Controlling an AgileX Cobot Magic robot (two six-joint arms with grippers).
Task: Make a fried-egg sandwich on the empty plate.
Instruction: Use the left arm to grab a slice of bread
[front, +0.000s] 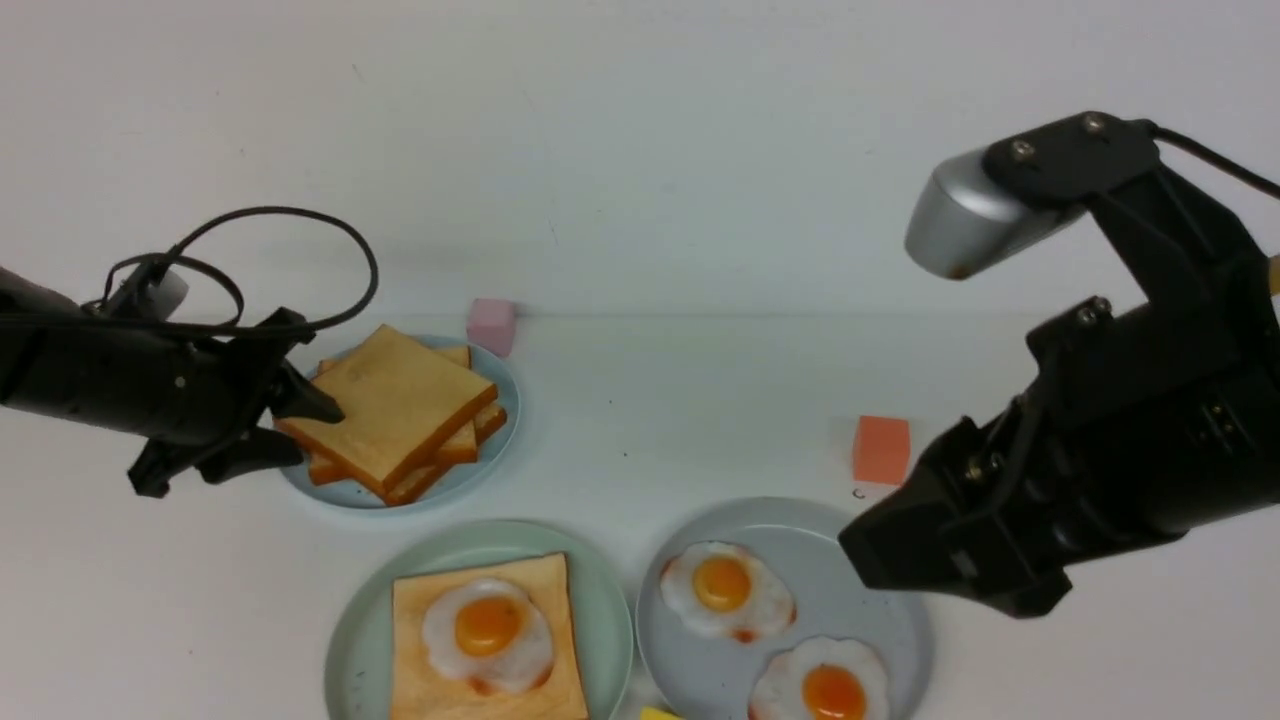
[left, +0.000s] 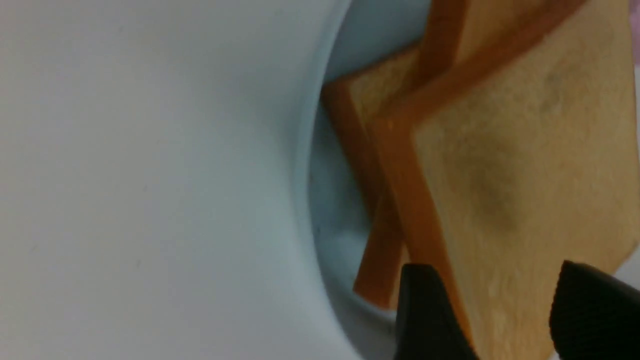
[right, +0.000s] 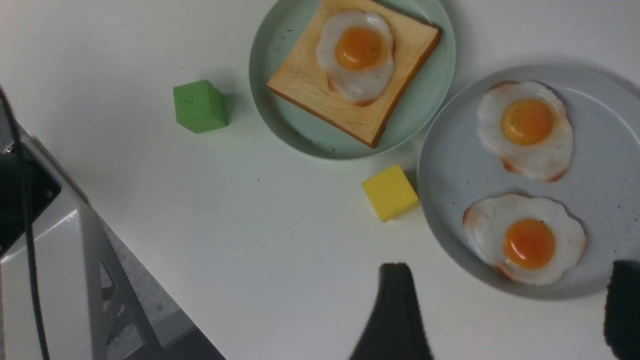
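The pale mint-green plate (front: 365, 620) (right: 425, 115) at the front holds one toast slice (front: 420, 680) (right: 310, 80) with a fried egg (front: 487, 630) (right: 357, 55) lying on it. Behind it to the left, a pile of toast slices (front: 395, 405) (left: 525, 150) rests on a light-blue plate (front: 460, 485) (left: 330, 210). My left gripper (front: 315, 430) (left: 495, 270) is open, its jaws spread around the left corner of the top slice, one above and one below. My right gripper (front: 880, 550) (right: 510, 267) hangs open and empty over the near edge of the grey-blue plate (front: 890, 620) (right: 450, 165).
Two more fried eggs (front: 725, 590) (front: 820, 685) lie on the grey-blue plate. A pink cube (front: 491, 325) sits behind the toast pile and an orange cube (front: 881, 450) behind the grey-blue plate. A yellow cube (right: 390, 192) lies between the front plates, a green cube (right: 200, 106) beside the mint plate.
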